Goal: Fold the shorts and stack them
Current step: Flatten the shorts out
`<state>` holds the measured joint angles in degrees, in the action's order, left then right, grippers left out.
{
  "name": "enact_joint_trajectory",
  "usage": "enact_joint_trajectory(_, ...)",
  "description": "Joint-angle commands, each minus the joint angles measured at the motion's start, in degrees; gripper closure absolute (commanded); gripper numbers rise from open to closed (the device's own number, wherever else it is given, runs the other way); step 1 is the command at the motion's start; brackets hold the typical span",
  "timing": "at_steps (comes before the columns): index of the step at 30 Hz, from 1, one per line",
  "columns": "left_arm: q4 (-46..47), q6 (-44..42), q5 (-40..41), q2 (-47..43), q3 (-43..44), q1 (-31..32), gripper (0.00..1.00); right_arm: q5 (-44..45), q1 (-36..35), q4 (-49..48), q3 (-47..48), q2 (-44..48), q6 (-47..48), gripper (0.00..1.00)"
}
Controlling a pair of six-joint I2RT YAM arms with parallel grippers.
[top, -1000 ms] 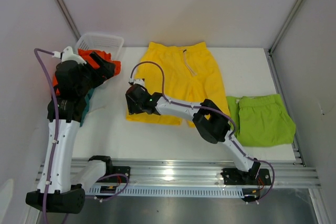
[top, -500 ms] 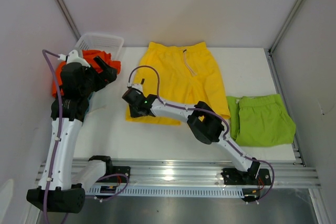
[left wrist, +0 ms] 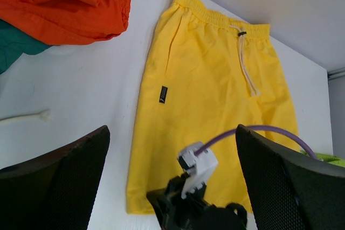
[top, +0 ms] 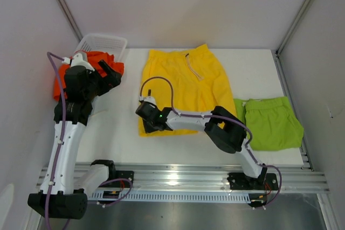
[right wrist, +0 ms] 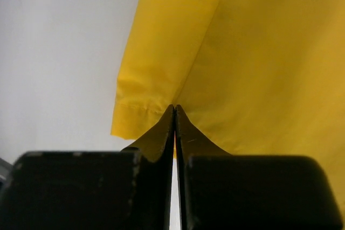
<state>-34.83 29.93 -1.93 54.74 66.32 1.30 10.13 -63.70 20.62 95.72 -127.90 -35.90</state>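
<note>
One surface, four shorts. Yellow shorts spread mid-surface; green shorts folded at your right; orange shorts heaped on teal shorts, far left beside one basket. Two end effectors: right end effector clamped on the yellow hem corner; left end effector fingers apart, near the orange heap.

Looking like a robot lab, not a home. Standing in a plain booth, with bare white walls and metal bars closing in past the right gripper and beside it. Working on a white table, with robot arms bolted to a metal rail on the near side of that gripper, purple cable looping over it.
</note>
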Motion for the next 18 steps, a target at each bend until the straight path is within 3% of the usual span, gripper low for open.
enact_joint_trajectory(1,1.4,-0.8,-1.5,-0.7,-1.7,-0.2,0.01,0.3,-2.4,4.5,-13.2,4.9,1.5,0.99)
enact_joint_trajectory(6,2.7,0.0,-3.2,-1.0,-3.7,-0.2,0.01,4.7,-7.8,3.6,-31.1,19.6,-0.2,0.96)
enact_joint_trajectory(9,3.7,0.5,-3.7,-1.5,-5.2,-0.2,0.01,4.6,-10.3,2.5,-35.9,27.3,-2.4,0.81)
enact_joint_trajectory(10,4.0,0.8,-3.9,-1.5,-5.5,-0.2,0.01,4.6,-10.9,2.3,-36.5,28.9,-3.0,0.73)
enact_joint_trajectory(15,4.9,1.1,-4.4,-2.2,-7.0,-0.2,0.01,9.2,-14.9,7.7,-33.8,31.2,-6.7,0.65)
enact_joint_trajectory(18,4.3,0.5,-4.6,-1.8,-6.7,-0.2,0.01,9.2,-16.3,6.2,-33.3,31.2,-8.7,0.59)
